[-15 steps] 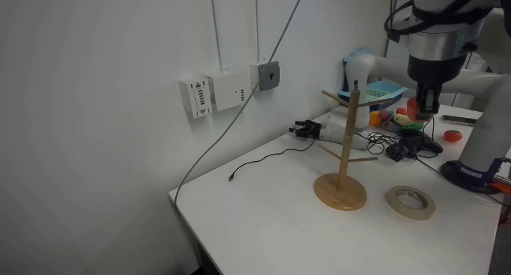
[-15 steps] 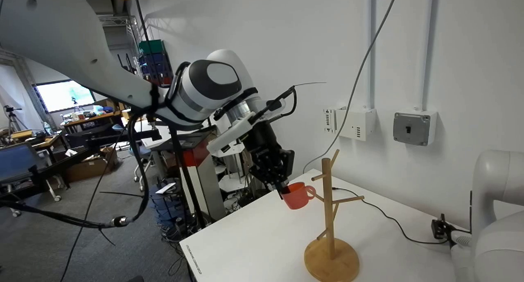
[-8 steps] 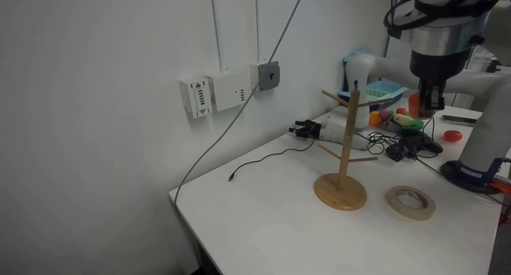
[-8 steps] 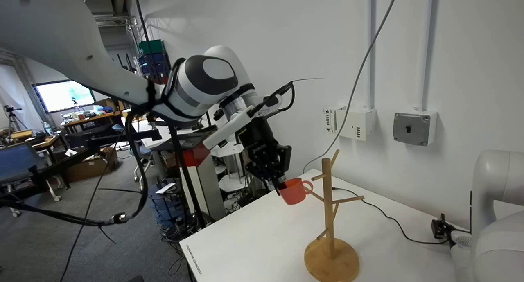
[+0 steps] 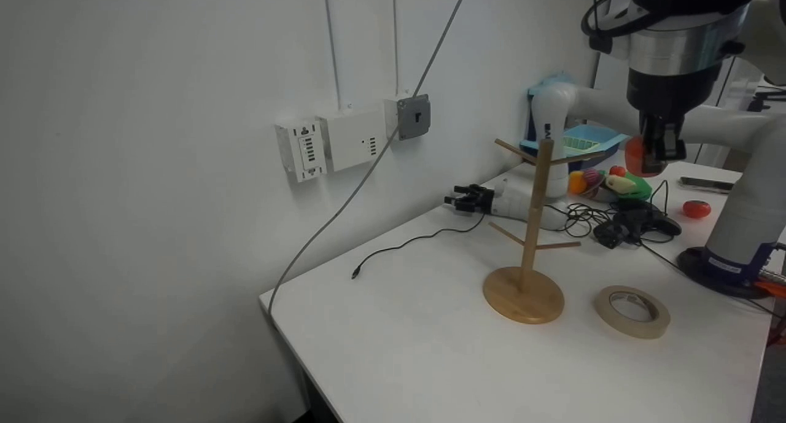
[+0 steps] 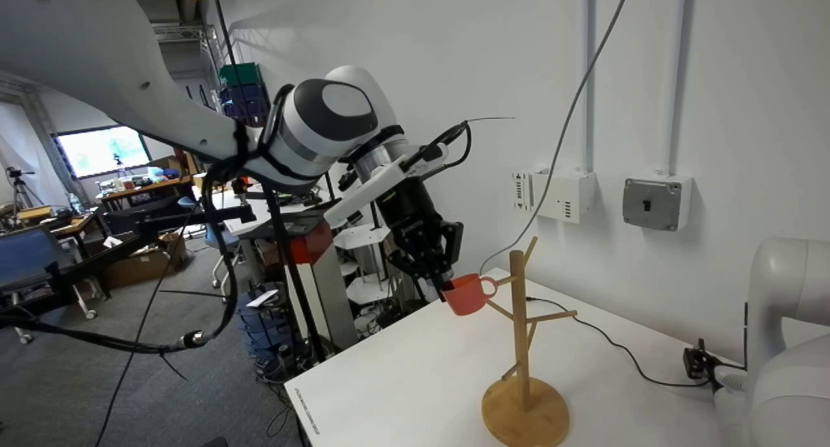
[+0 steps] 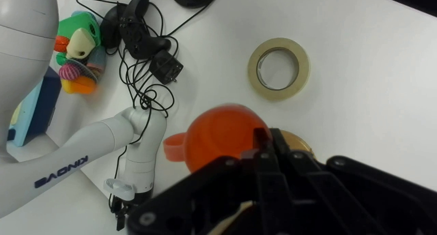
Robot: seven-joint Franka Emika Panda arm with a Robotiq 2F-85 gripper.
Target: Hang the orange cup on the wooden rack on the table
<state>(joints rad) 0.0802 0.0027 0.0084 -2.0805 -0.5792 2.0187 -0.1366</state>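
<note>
One orange cup (image 6: 467, 296), right of and below centre in an exterior view, is pinched by its rim in your closed gripper (image 7: 269, 135). Its handle (image 6: 495, 286) overlaps an upper peg (image 6: 506, 280) there, but an exterior view shows a gap to the wooden rack (image 5: 534, 220): trust that overlap and you may miss in depth, knock the rack and pivot the cup.

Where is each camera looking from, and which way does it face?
An exterior view: outside the arm, angled down across the table, along the wall; wrist and gripper show upper right.
An exterior view: outside the arm, facing the wall past the rack; much of the arm shows, gripper included.
Wrist view: on the wrist, facing down at the table; fingers show, gripping the cup.
Both exterior views share the rack, cup and wall.
</note>
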